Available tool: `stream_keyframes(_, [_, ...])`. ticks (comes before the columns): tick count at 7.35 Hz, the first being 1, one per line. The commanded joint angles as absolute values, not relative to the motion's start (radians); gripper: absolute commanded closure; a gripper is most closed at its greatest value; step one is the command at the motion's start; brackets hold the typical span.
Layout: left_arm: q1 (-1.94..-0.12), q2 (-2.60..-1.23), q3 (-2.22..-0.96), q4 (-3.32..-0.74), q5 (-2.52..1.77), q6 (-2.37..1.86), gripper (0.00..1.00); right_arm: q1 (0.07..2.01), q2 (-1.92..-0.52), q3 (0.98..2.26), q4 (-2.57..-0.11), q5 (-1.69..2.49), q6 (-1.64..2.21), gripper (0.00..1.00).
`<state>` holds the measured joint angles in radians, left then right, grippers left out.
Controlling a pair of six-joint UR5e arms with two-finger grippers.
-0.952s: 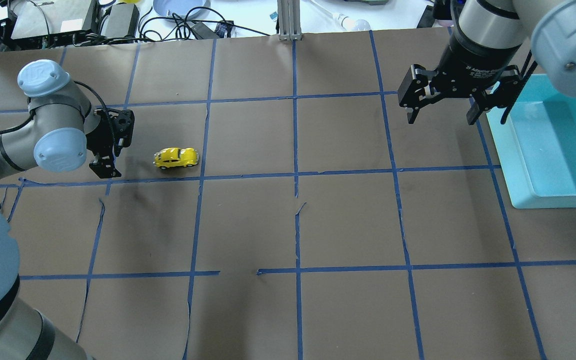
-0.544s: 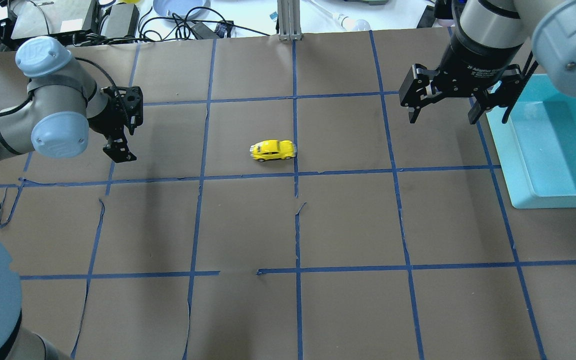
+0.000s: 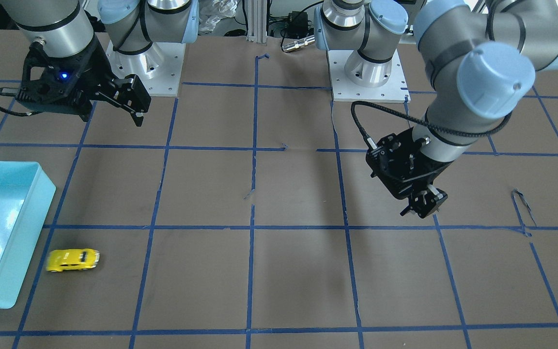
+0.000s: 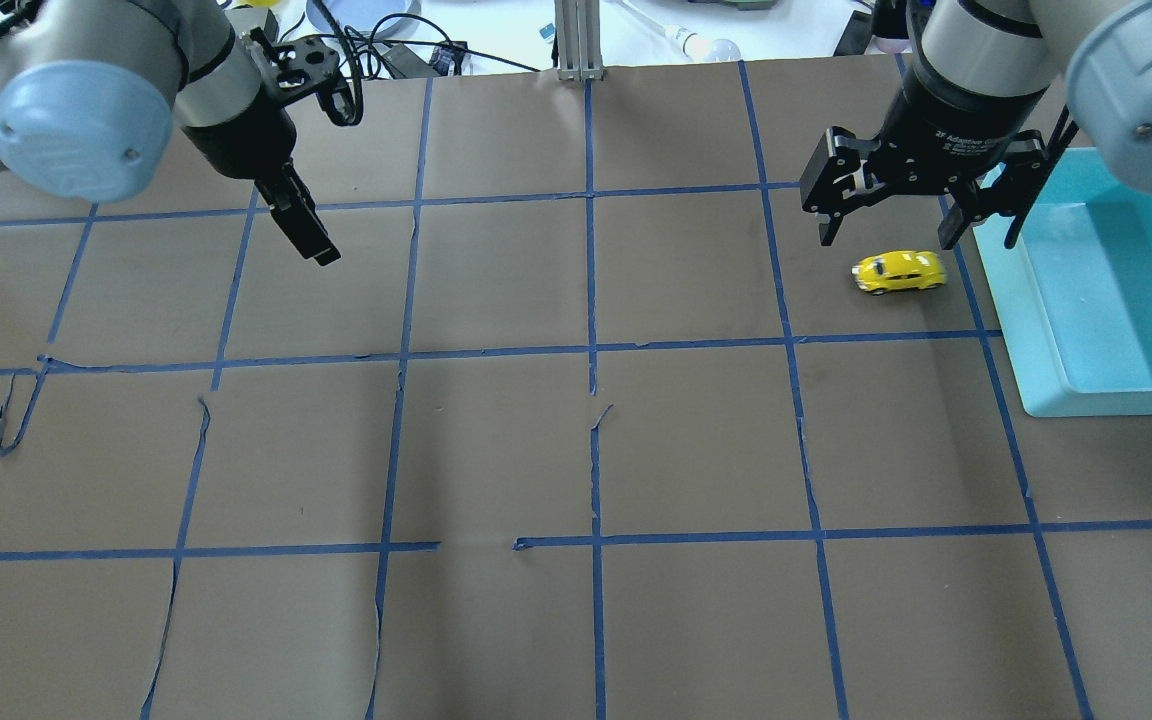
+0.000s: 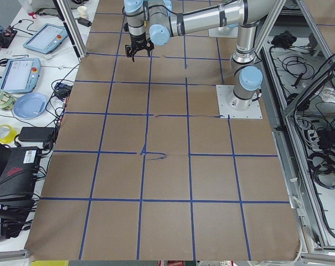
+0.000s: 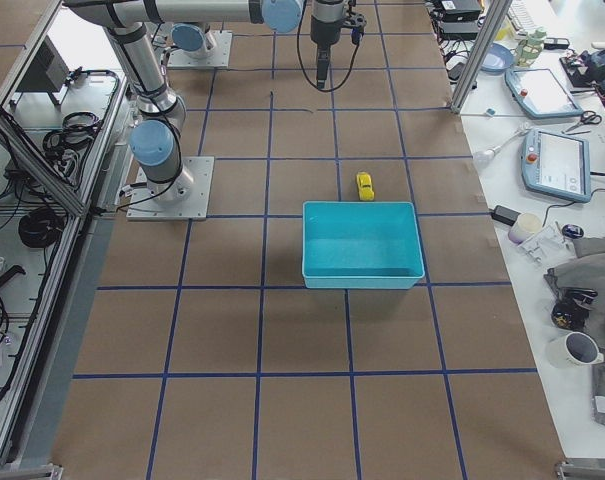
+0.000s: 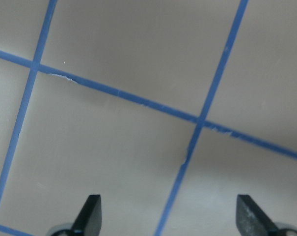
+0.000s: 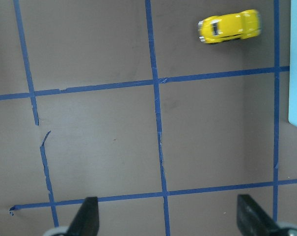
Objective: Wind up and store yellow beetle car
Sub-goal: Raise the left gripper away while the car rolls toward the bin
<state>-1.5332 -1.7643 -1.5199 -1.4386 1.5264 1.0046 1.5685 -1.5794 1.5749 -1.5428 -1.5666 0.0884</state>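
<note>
Beetle car (image 4: 900, 271) on the table (image 4: 586, 450), just beside the bin (image 4: 1036, 335), well apart from the left tool (image 3: 423, 209).

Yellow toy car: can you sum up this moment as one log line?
yellow car: beside blue bin, outside it | right pincer: open, empty, nearby | left pincer: open, empty, far off

We see a small bright yellow toy beetle car (image 4: 900, 272) with a rounded body, dark windows and silver-and-black wheels. The flat paper-covered worktop (image 4: 496, 450) is a dull brown, and lines of blue tape (image 4: 591, 280) cross it in a grid of large squares. The rectangular turquoise plastic bin (image 4: 1126, 290) is one plain colour, with a pale sheen inside. We find the left gripper (image 3: 424, 209) and the right gripper (image 4: 884, 240) both black, and a small blue light (image 3: 64, 75) glows on the right one's housing. The left arm (image 4: 66, 130) and right arm (image 4: 1136, 80) are silver-grey with pale blue joint caps.
</note>
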Motion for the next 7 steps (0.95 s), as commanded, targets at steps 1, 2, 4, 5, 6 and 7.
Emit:
stream_keyframes(1, [-1.569,-1.682,-1.47,-1.512,1.529,0.551,0.0,1.563,-1.574,1.574,-1.548,-1.566,0.075,0.0])
stream_keyframes(2, [-1.571,-1.658,-1.482,-1.514,1.528,0.397,0.0,1.563,-1.572,1.574,-1.548,-1.568,0.074,0.0])
stream_keyframes(4, [-1.574,-1.606,-1.471,-1.595,1.542,0.151,0.0,1.543,-1.501,1.574,-1.569,-1.688,0.072,0.0])
stream_keyframes(5, [-1.569,-1.598,-1.488,-1.6,1.56,0.128,0.0,1.54,-1.473,1.575,-1.624,-1.718,0.065,0.0])
stream_keyframes(6, [-1.565,-1.6,-1.491,-1.595,1.56,0.106,0.0,1.54,-1.456,1.575,-1.7,-1.729,-0.033,0.0])
stream_keyframes(7, [-1.569,-1.568,-1.511,-1.615,1.568,-0.01,0.0,1.522,-1.419,1.575,-1.741,-1.727,-0.125,0.0])
